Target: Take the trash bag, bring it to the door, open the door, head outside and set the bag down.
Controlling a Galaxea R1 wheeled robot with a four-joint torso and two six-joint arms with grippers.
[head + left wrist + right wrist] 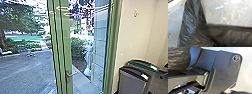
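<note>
Where it creases, black trash bag (189, 29), shiny

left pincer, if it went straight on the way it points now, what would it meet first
Most likely the black trash bag, which shows large and seemingly close in the left wrist view. Depth is unclear there, so I can't say how near it is or whether they touch.

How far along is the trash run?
Looks done: pickup and carry. The black bag is close in the left wrist view, and the door is right ahead. In hand: the door; can't tell if it's unlatched. Left: going out and setting the bag down, since the yard lies beyond the door and the bins nearby suggest we're indoors.
</note>
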